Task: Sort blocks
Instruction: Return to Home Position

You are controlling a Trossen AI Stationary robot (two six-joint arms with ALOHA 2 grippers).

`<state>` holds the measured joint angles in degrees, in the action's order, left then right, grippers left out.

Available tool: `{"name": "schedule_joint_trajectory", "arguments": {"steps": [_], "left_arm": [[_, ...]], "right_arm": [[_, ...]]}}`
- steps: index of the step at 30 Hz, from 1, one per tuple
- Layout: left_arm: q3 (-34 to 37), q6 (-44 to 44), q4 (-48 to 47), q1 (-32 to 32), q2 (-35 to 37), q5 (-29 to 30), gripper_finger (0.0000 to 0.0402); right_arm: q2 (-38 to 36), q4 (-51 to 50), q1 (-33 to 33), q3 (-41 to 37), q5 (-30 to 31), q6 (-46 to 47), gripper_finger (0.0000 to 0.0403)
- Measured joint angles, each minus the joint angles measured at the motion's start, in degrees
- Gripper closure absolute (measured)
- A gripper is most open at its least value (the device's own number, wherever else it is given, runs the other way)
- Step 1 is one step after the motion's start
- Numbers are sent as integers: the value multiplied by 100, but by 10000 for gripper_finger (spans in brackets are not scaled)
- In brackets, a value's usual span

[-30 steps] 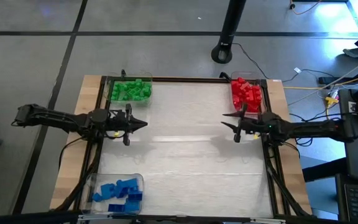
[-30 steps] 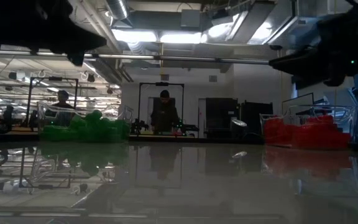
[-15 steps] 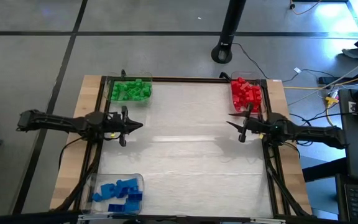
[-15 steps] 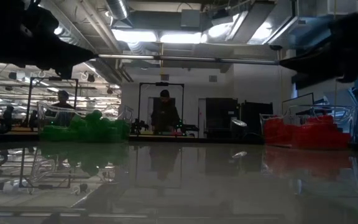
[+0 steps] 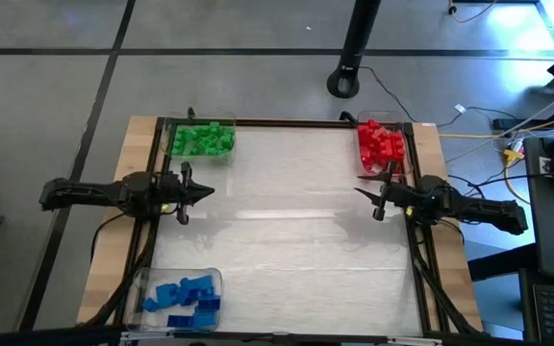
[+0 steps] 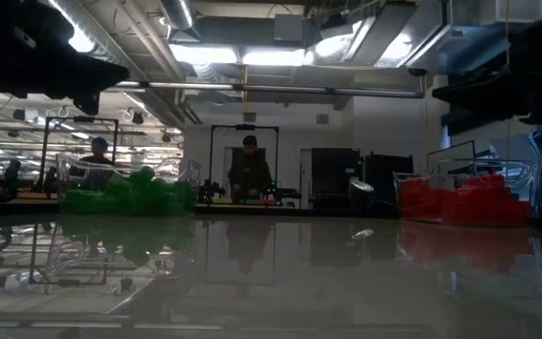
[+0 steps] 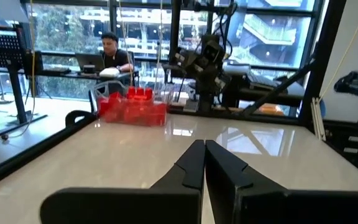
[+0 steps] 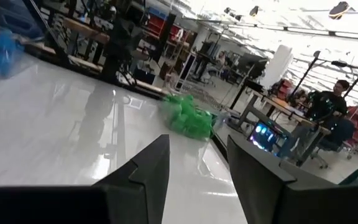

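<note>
Both arms have pulled back toward their table edges; high view has left gripper [image 5: 204, 188] and right gripper [image 5: 364, 191] over bare table [image 5: 287, 240], with green blocks [image 5: 202, 139] and red blocks [image 5: 381, 144] in the far corners and blue blocks [image 5: 183, 293] near-left. Low view shows both arms clear of the surface; the left wrist view shows fingers [image 7: 188, 165] together, the right wrist view fingers [image 8: 148, 165] apart, nothing held. Risk, my read: the right arm sits just beside the red blocks, so a low retract could clip and spill them.

Two slim black jointed arms, left arm [image 5: 94, 193] and right arm [image 5: 474, 208], cross-shaped left gripper [image 5: 208, 189] and right gripper [image 5: 364, 190], dark wedge fingers [image 7: 229, 169] tapering to narrow tips, blocky matte bases.
</note>
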<state>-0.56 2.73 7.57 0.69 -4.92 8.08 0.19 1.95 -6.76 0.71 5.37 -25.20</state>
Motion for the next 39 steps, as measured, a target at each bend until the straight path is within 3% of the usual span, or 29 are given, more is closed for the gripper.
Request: {"name": "schedule_joint_trajectory", "arguments": {"steps": [4, 39], "left_arm": [[0, -14, -485, 0, 489, 4, 398], [0, 288, -559, 2, 447, 87, 398]], "right_arm": [[-8, -14, 0, -2, 15, -6, 242], [41, 77, 0, -9, -96, -75, 242]]}}
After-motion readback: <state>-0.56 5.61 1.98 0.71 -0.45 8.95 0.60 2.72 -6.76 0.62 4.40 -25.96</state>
